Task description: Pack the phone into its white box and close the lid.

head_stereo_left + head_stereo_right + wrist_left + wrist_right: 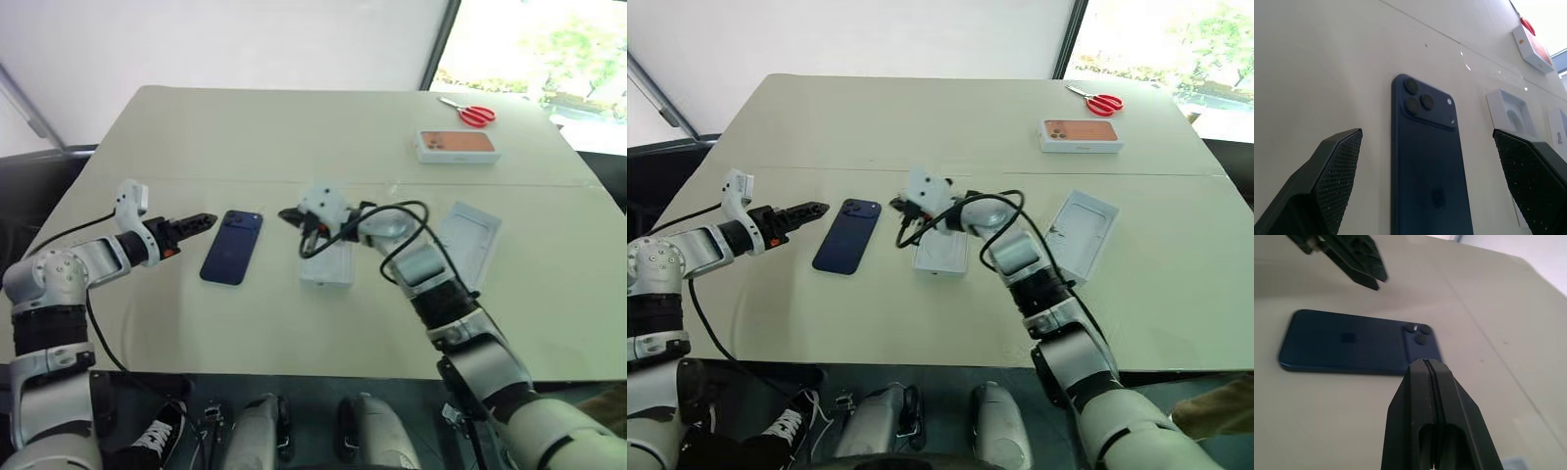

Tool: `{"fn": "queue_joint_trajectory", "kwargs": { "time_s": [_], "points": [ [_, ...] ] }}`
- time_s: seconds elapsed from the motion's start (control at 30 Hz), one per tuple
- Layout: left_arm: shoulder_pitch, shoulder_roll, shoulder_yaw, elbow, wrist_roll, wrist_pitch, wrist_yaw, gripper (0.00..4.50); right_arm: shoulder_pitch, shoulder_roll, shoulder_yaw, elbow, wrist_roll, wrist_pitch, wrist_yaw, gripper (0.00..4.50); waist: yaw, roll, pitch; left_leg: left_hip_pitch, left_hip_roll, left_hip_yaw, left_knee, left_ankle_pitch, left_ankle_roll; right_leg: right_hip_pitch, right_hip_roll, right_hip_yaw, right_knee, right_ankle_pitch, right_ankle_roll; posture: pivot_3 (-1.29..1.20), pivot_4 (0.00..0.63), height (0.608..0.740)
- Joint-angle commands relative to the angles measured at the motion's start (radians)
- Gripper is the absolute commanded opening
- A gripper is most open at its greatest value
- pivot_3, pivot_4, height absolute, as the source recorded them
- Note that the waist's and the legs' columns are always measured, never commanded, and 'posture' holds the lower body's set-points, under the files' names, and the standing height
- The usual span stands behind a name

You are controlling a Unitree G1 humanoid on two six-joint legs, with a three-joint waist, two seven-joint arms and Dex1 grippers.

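Observation:
The dark navy phone (232, 247) lies back up on the beige table, its camera cluster at the far end. My left gripper (204, 221) is open just left of it, with the phone (1427, 161) lying ahead between the wide-apart fingers, untouched. From the phone's right side my right gripper (287, 214) points at it, shut and empty, its tips (1425, 361) just short of the camera end. Under my right wrist sits a white box (328, 266); its top shows an oval recess (1511, 110). An open white lid-like piece (468, 240) lies to the right.
A white box with an orange phone picture (456, 145) and red scissors (470, 113) lie at the far right of the table. A black cable (392, 235) loops off my right wrist. The table's front edge runs close below the arms.

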Motion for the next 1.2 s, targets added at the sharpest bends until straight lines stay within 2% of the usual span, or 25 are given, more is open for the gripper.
{"fn": "queue_joint_trajectory", "kwargs": {
  "time_s": [0.03,0.27,0.43,0.6,1.03,1.2],
  "points": [
    [-0.052,0.032,-0.076,0.072,0.069,-0.022,-0.079,4.50,-0.039,0.066,0.079,0.053,-0.068,-0.002,-0.041,0.02,-0.001,0.000,0.000,0.000,0.000,0.000,0.000,0.000,0.000,0.000,0.000,0.000,0.000,0.000,0.000,0.00,0.150,0.738],
    [-0.105,0.000,-0.224,0.196,0.193,-0.067,-0.202,4.50,-0.140,0.139,0.159,0.322,-0.182,0.040,-0.091,0.02,0.004,0.000,-0.001,0.000,-0.001,0.000,0.000,0.000,-0.001,-0.001,-0.001,0.000,0.001,0.000,0.000,0.00,0.150,0.738],
    [-0.117,-0.013,-0.278,0.202,0.232,-0.043,-0.277,4.50,-0.150,0.143,0.178,0.361,-0.227,-0.001,-0.097,0.02,0.000,0.002,-0.002,0.001,-0.002,0.000,-0.001,0.000,-0.001,0.000,-0.002,0.000,0.001,0.000,0.000,0.00,0.150,0.738],
    [-0.120,-0.042,-0.300,0.234,0.287,-0.046,-0.275,4.50,-0.161,0.154,0.150,0.374,-0.223,-0.001,-0.108,0.02,0.001,0.003,-0.003,0.002,-0.002,0.000,-0.001,0.000,-0.001,0.000,-0.003,0.000,0.001,0.000,0.000,0.00,0.150,0.738],
    [-0.171,-0.139,-0.194,0.270,0.245,0.140,-0.274,4.50,-0.171,0.150,0.136,0.396,-0.228,-0.027,-0.116,0.02,0.004,0.005,-0.006,0.002,-0.003,0.000,-0.001,0.000,-0.001,0.001,-0.004,0.000,0.001,0.000,0.000,0.00,0.150,0.738],
    [-0.138,-0.141,-0.202,0.239,0.277,0.107,-0.275,4.50,-0.168,0.147,0.135,0.399,-0.232,-0.037,-0.117,0.02,0.004,0.005,-0.006,0.002,-0.003,-0.001,-0.001,0.000,-0.001,0.001,-0.004,-0.001,0.001,0.000,0.000,0.00,0.150,0.738]
  ]
}}
